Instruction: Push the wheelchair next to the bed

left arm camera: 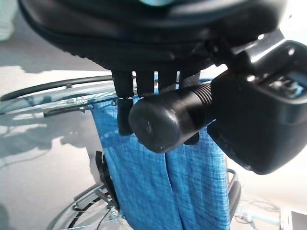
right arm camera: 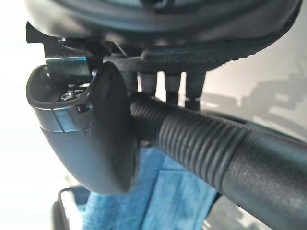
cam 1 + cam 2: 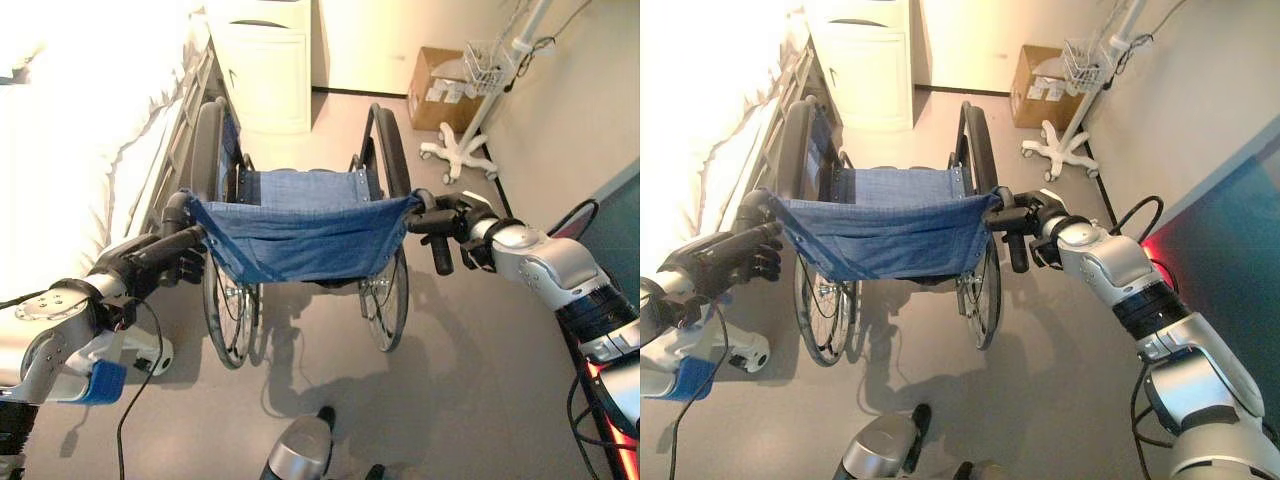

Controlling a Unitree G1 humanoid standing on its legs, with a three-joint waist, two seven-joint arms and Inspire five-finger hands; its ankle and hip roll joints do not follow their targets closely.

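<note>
The wheelchair, with a blue cloth back and black armrests, stands in front of me, facing away. Its left wheel is close to the white-sheeted bed running along the left side. My left hand is curled round the left push handle, whose black ribbed grip lies between the fingers and thumb. On the other side my right hand is shut on the right push handle, fingers wrapped over the ribbed grip.
A white cabinet stands against the far wall ahead of the wheelchair. To the right of it sit a cardboard box and a white pole stand on a wheeled base carrying a wire basket. Grey floor lies open on the right.
</note>
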